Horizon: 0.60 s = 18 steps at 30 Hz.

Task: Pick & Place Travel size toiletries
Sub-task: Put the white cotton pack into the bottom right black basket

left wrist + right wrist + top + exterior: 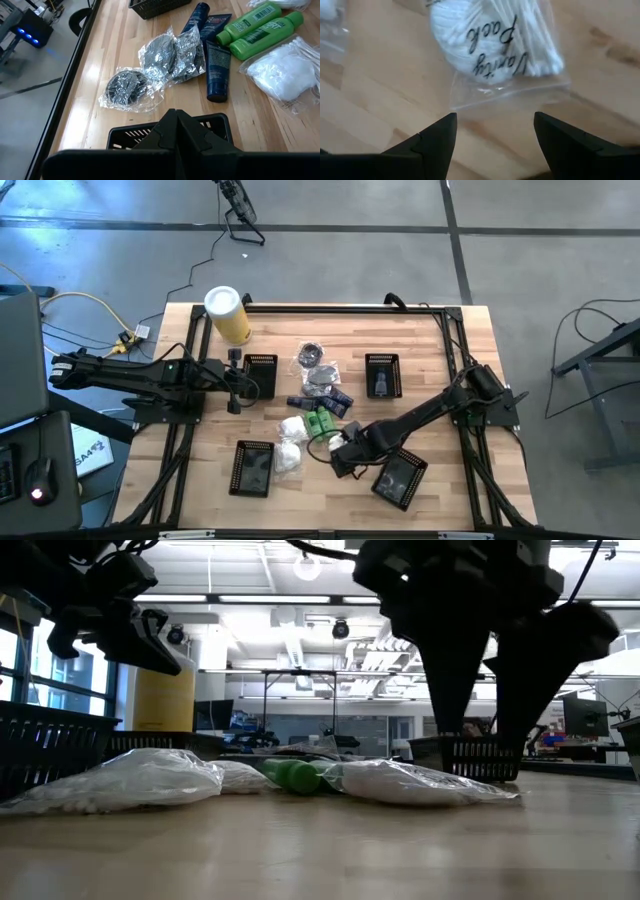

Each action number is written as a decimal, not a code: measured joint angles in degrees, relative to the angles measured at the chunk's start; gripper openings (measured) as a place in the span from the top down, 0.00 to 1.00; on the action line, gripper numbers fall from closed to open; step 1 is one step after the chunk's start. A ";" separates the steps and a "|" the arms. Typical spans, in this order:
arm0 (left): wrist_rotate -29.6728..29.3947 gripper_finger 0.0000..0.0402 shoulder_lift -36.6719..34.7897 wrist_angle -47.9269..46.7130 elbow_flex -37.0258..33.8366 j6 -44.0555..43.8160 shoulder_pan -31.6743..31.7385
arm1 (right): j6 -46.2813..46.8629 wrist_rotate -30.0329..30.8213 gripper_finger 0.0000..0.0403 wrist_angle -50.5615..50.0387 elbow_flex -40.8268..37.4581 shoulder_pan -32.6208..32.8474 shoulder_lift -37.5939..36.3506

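The toiletries lie in a heap mid-table: silvery-clear packets [160, 62], dark blue tubes [216, 67], two green bottles [257, 27] and white packets [290, 442]. My right gripper [495, 127] is open and low over the table. Its fingers stand on either side of the clear edge of a white packet of cotton swabs [492, 42], which lies flat on the wood [420, 783]; they touch nothing. My left gripper [177, 117] is shut and hovers above a black mesh basket [210, 122] on the table's left side [237, 388].
Several black mesh baskets stand around the heap: two toward the far side [262, 375] [382, 375] and two toward the near edge [252, 468] [400, 478]. A tall yellow canister with a white lid [228, 315] stands at the far left. Bare wood lies right of the baskets.
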 joint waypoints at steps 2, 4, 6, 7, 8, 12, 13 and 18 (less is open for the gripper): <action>0.00 1.00 0.01 -0.01 0.00 0.00 0.02 | 2.62 -0.14 0.36 2.89 0.00 0.09 0.00; 0.00 1.00 -0.01 0.00 0.00 0.00 0.01 | 4.06 -0.27 0.36 6.25 0.00 0.36 0.00; 0.00 1.00 0.01 -0.01 0.00 0.00 0.00 | 4.22 0.08 0.36 9.13 0.00 0.69 0.18; 0.00 1.00 0.01 -0.01 0.00 0.00 0.02 | 3.85 0.33 0.36 10.36 0.00 0.93 0.35; 0.00 1.00 0.01 0.02 0.00 0.00 0.02 | 2.93 0.57 0.36 11.10 0.00 1.26 0.47; 0.00 1.00 0.01 -0.01 0.00 0.00 0.00 | 0.36 -0.50 0.36 13.88 0.00 2.19 1.58; 0.00 1.00 -0.01 -0.01 0.00 0.00 0.02 | 0.25 -0.98 0.36 14.25 -0.09 2.36 1.66; 0.00 1.00 -0.01 -0.02 0.00 0.00 0.00 | 0.63 0.57 0.36 24.48 -0.01 2.57 1.60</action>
